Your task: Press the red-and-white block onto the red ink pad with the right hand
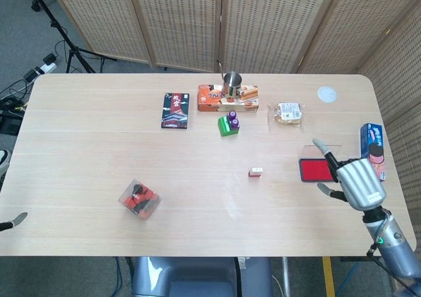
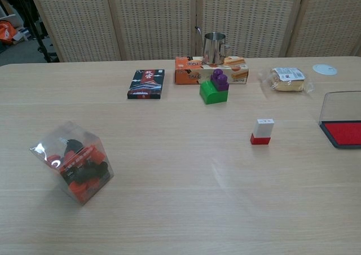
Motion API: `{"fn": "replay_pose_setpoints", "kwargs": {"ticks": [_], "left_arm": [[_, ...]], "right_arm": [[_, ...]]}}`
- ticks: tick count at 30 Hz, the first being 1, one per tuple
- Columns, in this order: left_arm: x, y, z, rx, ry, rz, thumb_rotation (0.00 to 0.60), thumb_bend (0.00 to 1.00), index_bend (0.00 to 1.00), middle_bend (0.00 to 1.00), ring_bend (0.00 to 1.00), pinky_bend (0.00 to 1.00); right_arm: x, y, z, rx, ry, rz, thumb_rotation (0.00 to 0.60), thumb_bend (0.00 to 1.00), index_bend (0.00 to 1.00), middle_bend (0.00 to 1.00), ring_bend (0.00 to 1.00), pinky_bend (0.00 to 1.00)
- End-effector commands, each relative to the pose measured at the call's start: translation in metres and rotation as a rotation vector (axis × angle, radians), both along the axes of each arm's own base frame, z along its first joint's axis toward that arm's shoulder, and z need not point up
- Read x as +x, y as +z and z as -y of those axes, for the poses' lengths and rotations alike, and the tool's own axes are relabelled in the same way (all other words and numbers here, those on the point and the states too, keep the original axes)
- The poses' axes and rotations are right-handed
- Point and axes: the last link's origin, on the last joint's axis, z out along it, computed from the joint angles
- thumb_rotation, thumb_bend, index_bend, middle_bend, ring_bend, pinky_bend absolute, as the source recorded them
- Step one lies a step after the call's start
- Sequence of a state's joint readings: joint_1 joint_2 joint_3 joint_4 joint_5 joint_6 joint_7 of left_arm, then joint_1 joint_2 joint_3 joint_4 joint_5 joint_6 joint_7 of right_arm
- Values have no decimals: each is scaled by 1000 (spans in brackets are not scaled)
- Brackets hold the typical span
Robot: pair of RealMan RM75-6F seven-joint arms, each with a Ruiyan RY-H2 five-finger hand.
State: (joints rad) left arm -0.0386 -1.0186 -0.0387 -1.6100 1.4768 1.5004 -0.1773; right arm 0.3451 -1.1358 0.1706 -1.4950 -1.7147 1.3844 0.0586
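Note:
The small red-and-white block (image 1: 256,172) (image 2: 262,131) stands upright on the table, right of centre. To its right lies the red ink pad (image 1: 316,169) (image 2: 344,131) with its clear lid raised behind it. My right hand (image 1: 354,181) hovers over the table's right side, partly over the pad's right end, thumb and index finger apart, the other fingers curled under, and holding nothing. It is well to the right of the block. Of my left hand only a fingertip (image 1: 18,217) shows at the left edge of the head view. The chest view shows neither hand.
A clear box of red and black pieces (image 1: 139,199) sits at front left. At the back stand a dark card box (image 1: 175,110), an orange snack box (image 1: 223,98) with a metal cup (image 1: 231,83), green-purple bricks (image 1: 228,123), a snack bag (image 1: 288,112) and a white disc (image 1: 327,94). A blue cookie pack (image 1: 373,150) lies at the right edge.

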Motion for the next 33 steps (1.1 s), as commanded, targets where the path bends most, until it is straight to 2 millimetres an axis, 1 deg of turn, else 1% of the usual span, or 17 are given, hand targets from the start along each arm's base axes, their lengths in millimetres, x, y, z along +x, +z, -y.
{"fn": "replay_pose_setpoints", "kwargs": {"ticks": [1,3,5,7,8,11,14,16,19,21,25,28,30,33], "left_arm": [[-1,0,-5,-1,15,-1,600,0,0,0,0,0],[-2,0,-8,-4,24,-1,600,0,0,0,0,0],[-3,-1,-11,-8,34,-1,600,0,0,0,0,0],[-4,-2,-13,-15,44,-2,600,0,0,0,0,0],[-4,-2,-14,-18,47,-1,600,0,0,0,0,0],[-5,-4,-15,-29,54,-4,600,0,0,0,0,0],[-5,-5,-17,-37,59,-7,600,0,0,0,0,0],[-5,-5,-17,-38,60,-6,600,0,0,0,0,0],[-5,-5,-17,-38,62,-6,600,0,0,0,0,0],[-5,-5,-17,-38,63,-6,600,0,0,0,0,0],[-5,-6,-17,-42,65,-7,600,0,0,0,0,0],[-5,-6,-17,-45,64,-7,600,0,0,0,0,0],[-4,-6,-17,-45,62,-6,600,0,0,0,0,0],[-4,-6,-16,-45,61,-4,600,0,0,0,0,0]], "right_arm": [[16,-19,41,76,-11,-45,600,0,0,919,1000,1000],[18,-27,48,108,-38,-57,600,0,3,928,1000,1000],[21,-38,54,156,-81,-61,600,0,43,936,1000,1000],[23,-48,59,199,-123,-71,600,0,138,946,1000,1000],[24,-52,61,211,-136,-75,600,2,169,950,1000,1000],[28,-65,63,244,-163,-73,600,53,263,963,1000,1000],[32,-81,65,276,-193,-79,600,103,322,965,1000,1000],[33,-88,66,287,-207,-84,600,122,363,965,1000,1000],[35,-96,68,294,-240,-90,600,211,387,964,1000,1000],[36,-100,69,298,-267,-80,600,247,393,964,1000,1000],[38,-106,70,304,-316,-59,600,267,401,964,1000,1000],[38,-111,70,313,-343,-46,600,319,406,964,1000,1000],[39,-115,71,318,-359,-38,600,334,406,965,1000,1000],[42,-121,70,324,-367,-38,600,337,406,964,1000,1000]]}}
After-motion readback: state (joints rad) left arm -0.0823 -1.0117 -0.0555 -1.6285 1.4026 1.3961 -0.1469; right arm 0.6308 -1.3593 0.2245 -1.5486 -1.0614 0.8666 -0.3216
